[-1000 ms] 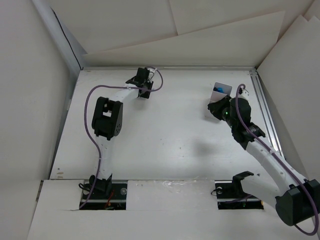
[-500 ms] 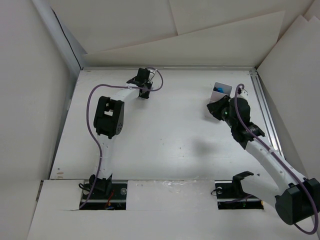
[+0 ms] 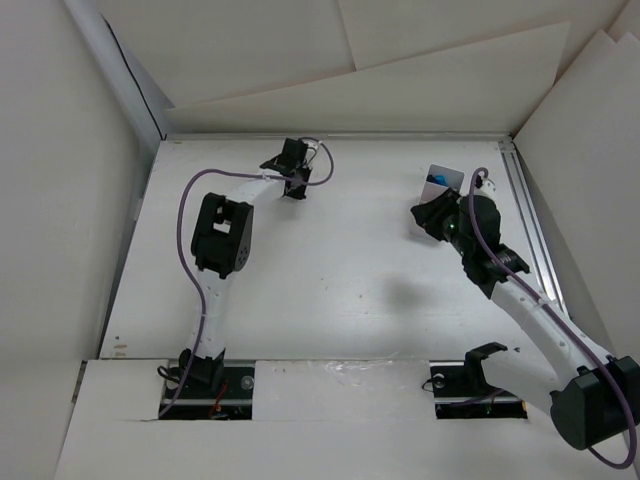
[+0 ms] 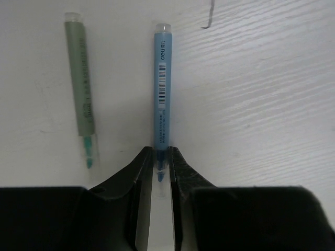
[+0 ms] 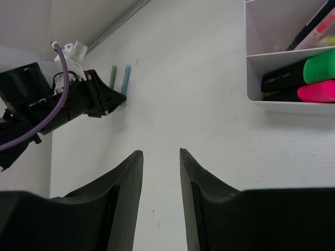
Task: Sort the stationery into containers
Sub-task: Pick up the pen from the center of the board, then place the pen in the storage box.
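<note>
A thin blue pen lies on the white table, and my left gripper is shut on its near tip end. A grey-green pen lies parallel to its left, free. In the top view the left gripper is at the far middle of the table. My right gripper is open and empty, low over bare table, close to the white compartment box. The box holds a green-ended highlighter, a pink-ended one and more in the compartment behind. The right gripper sits just in front of the box.
A metal rail runs along the table's right edge. White panels wall in the table at the back and sides. The left arm's elbow stands over the left half of the table. Purple cables loop off both arms.
The left wrist has shifted a little to the right at the far edge. The right arm has barely moved.
</note>
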Motion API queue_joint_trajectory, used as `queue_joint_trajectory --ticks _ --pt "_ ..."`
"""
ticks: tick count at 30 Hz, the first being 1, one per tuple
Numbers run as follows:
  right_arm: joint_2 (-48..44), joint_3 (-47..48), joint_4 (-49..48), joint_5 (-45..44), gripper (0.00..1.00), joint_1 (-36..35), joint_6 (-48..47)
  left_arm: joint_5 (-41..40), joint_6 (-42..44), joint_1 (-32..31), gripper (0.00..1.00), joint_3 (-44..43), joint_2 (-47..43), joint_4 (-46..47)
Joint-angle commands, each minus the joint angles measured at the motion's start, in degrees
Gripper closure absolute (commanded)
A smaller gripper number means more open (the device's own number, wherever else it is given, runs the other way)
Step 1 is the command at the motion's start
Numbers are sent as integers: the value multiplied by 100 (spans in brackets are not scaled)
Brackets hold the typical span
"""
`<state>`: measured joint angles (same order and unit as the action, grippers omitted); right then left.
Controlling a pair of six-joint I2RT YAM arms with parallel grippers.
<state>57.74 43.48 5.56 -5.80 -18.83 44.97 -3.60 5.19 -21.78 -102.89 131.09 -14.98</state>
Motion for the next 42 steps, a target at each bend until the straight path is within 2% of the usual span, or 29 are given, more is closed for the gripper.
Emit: queue_joint_trajectory --ticks 1,6,11,16,21,25,27,30,36,42 --pt "-25 257 -222 71 60 -42 -59 568 -508 -177 97 32 -425 99" --pt "-25 310 -222 9 51 -42 -173 1307 -1326 -283 97 699 -1269 934" --pt "-25 310 -222 62 49 -42 -278 1897 -1714 -616 94 1534 -2077 1821" --pt "27 362 -345 544 49 -42 -454 2038 -2004 -1214 94 2553 -2860 2437" --pt "150 494 -345 1133 46 -42 -586 2572 -2486 -1373 94 3537 -3352 3289" --pt "-183 494 -345 1257 35 -95 -533 3231 -2882 -1373 94 4355 -3608 4527" --pt "-315 442 -345 1388 27 -95 -533 3470 -3164 -1373 93 4690 -3740 4837" --pt "-316 328 -345 1660 24 -95 -585 3699 -3270 -1425 93 4971 -3906 5058" --pt "176 266 -293 2117 24 -209 -744 4172 -3779 -1425 90 5490 -4135 6058" --pt "993 714 -293 2356 36 -366 -929 4595 -4061 -1478 89 5763 -4135 6657"
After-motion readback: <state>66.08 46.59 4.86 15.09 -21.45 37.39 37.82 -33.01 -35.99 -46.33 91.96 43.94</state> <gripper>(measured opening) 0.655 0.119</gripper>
